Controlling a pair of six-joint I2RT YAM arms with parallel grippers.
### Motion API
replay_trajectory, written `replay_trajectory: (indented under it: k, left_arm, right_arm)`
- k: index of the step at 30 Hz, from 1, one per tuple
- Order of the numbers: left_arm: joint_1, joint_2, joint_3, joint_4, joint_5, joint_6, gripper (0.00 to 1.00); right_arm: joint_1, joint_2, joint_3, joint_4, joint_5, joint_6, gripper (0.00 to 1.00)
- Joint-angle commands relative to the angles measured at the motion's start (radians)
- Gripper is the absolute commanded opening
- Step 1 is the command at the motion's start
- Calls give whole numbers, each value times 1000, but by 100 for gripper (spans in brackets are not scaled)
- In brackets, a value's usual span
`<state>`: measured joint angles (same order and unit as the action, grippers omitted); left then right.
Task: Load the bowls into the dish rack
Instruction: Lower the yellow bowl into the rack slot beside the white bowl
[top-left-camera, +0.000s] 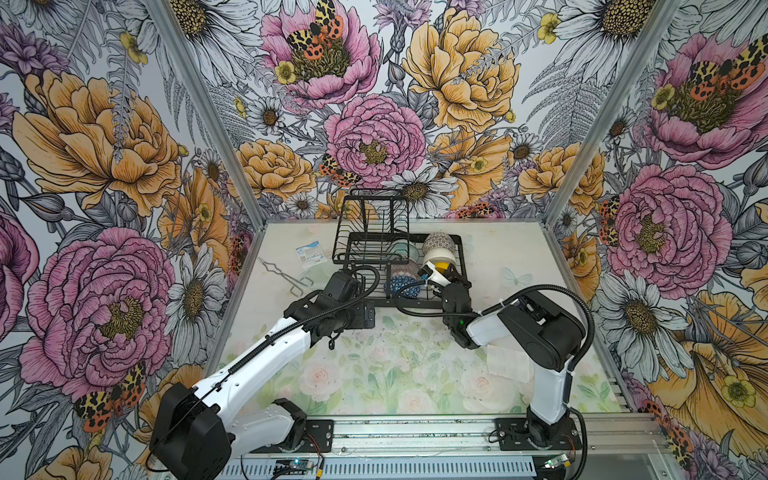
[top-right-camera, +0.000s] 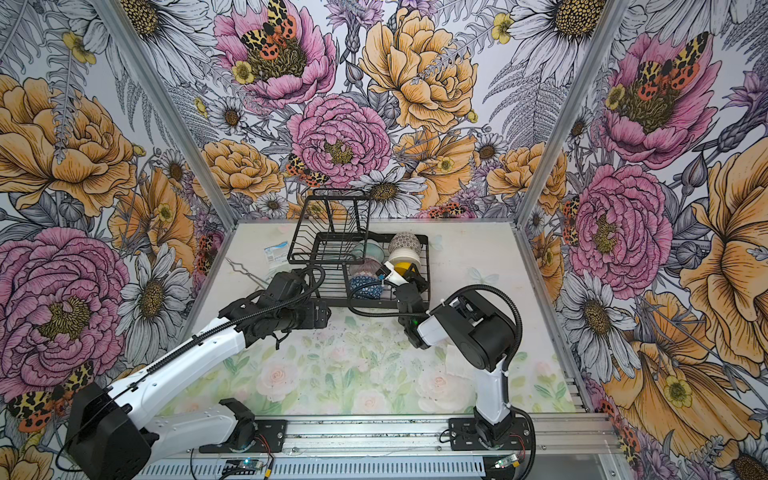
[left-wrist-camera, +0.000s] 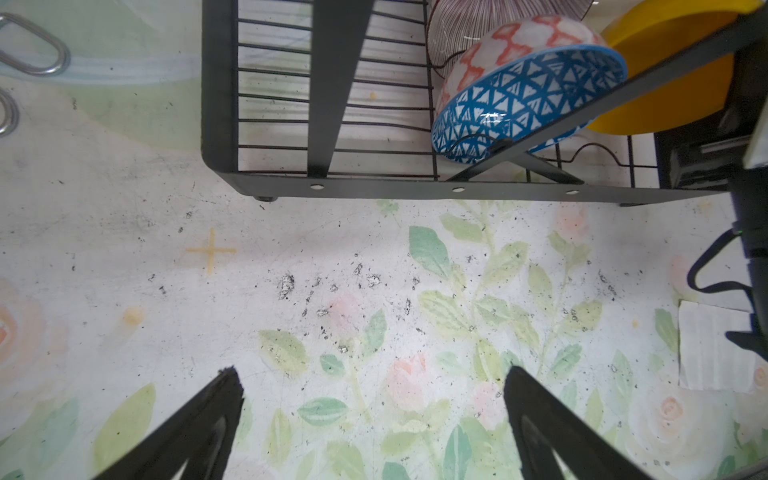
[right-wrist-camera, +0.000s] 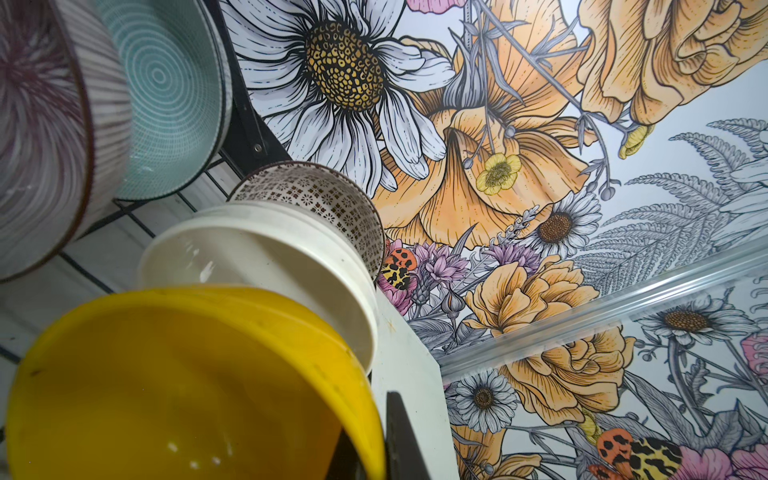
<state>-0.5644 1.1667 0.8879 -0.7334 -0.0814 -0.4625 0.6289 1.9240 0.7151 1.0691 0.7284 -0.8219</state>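
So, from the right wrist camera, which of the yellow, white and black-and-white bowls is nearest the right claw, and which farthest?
1. Yellow bowl: its rim is pinched in the right claw.
2. Cream-white bowl: just behind the yellow one.
3. Black-and-white patterned bowl: behind the white one, farthest along the row.

Both top views look down from high in front, sharing the whole table (top-left-camera: 374, 365) — left wrist faces down beside the dish rack (left-wrist-camera: 218, 104), right wrist close inside it
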Motion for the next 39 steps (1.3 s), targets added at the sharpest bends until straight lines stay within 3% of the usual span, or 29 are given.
replay_trajectory:
  k: [1, 16, 21, 26, 39]
  left_arm:
    - [-2, -13, -6, 7, 12, 4, 99]
    - [-2, -7, 0, 7, 10, 11, 99]
    - [-1, -4, -3, 8, 6, 13, 99]
    - [-2, -5, -7, 8, 3, 11, 99]
    - [3, -2, -4, 8, -1, 13, 99]
  right_arm:
    - [15, -50, -15, -46, -22, 46, 0]
    - [32, -98, -33, -91, -34, 50, 0]
    - [38, -81, -52, -51, -59, 3, 0]
    - [38, -19, -99, 119, -120, -111, 0]
    - [30, 43, -59, 161, -149, -189, 0]
